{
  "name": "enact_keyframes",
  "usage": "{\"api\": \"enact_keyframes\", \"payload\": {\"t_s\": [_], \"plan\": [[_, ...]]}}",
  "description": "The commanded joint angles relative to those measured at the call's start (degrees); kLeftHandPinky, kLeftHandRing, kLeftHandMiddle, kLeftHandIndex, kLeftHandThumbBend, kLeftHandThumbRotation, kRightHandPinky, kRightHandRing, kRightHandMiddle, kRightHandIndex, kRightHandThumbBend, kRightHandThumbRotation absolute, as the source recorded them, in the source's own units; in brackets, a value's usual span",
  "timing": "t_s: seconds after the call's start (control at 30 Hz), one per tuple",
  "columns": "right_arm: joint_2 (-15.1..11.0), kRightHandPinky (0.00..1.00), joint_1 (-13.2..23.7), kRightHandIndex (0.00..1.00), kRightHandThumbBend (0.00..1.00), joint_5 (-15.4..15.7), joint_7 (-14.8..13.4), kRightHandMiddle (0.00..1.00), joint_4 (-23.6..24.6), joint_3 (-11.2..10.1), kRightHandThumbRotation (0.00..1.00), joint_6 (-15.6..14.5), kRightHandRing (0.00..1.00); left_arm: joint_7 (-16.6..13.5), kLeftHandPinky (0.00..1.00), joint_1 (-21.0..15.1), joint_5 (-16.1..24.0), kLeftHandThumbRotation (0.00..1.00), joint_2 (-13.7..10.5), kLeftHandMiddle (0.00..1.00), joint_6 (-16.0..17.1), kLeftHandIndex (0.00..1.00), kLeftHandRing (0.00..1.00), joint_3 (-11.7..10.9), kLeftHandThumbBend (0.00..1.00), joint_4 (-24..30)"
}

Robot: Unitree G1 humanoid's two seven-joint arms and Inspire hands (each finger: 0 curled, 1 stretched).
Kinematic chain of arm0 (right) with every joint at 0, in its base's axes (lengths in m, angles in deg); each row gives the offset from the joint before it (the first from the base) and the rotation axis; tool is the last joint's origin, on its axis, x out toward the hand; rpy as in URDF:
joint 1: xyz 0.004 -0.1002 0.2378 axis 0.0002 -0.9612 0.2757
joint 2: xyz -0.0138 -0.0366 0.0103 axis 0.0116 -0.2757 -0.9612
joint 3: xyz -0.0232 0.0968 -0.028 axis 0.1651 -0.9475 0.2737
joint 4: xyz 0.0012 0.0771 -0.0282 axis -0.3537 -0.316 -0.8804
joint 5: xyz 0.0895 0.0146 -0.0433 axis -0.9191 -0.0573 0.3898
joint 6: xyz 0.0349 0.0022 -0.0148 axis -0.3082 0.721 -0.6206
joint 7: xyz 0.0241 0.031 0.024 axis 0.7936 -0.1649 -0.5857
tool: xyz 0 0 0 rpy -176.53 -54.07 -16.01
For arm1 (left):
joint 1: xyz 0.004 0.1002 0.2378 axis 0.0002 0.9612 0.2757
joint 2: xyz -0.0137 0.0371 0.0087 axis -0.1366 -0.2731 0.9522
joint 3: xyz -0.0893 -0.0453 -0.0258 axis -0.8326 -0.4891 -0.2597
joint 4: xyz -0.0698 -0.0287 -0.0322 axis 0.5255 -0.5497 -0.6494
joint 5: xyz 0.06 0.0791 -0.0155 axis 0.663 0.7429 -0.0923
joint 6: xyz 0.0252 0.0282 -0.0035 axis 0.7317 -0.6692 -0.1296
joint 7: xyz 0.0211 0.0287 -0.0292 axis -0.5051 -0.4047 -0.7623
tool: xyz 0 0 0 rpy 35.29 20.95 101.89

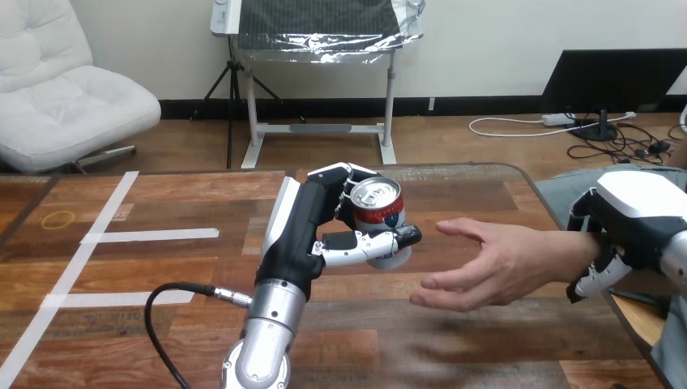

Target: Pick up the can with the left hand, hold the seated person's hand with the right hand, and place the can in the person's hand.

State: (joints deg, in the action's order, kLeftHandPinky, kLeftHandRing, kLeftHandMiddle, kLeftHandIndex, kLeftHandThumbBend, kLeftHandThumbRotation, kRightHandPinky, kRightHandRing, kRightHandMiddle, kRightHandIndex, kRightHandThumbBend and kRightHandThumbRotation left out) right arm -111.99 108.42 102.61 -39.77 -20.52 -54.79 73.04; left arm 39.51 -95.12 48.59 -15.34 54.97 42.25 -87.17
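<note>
The can (377, 217) stands nearly upright in the robot's left hand (312, 220), silver top showing, with the fingers curled behind it and the thumb across its front. Just right of the can, not touching it, the person's hand (501, 263) lies open, fingers reaching toward it. Farther right of the can, the right hand (630, 212) wraps its fingers round the person's wrist. Below the can is the wooden table (454, 344), with white tape strips (150, 236) well to the can's left.
</note>
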Motion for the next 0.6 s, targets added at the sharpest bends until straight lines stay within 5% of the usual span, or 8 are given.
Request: {"api": "enact_keyframes", "payload": {"t_s": [0.0,0.57], "plan": [[0.14,0.34,1.57,0.5,0.8,-0.1,0.14,0.49,-1.83,-0.45,0.0,-0.37,0.42,-0.66,0.44,-4.15,0.13,0.0,0.64,0.47,0.2,0.52,0.44,0.07,0.58,2.35],[0.47,0.3,1.37,0.49,0.79,0.0,-0.43,0.45,1.87,-1.6,0.0,-1.3,0.38,0.32,0.43,-4.8,-1.23,0.0,1.14,0.47,0.28,0.52,0.44,0.5,0.57,2.24]]}}
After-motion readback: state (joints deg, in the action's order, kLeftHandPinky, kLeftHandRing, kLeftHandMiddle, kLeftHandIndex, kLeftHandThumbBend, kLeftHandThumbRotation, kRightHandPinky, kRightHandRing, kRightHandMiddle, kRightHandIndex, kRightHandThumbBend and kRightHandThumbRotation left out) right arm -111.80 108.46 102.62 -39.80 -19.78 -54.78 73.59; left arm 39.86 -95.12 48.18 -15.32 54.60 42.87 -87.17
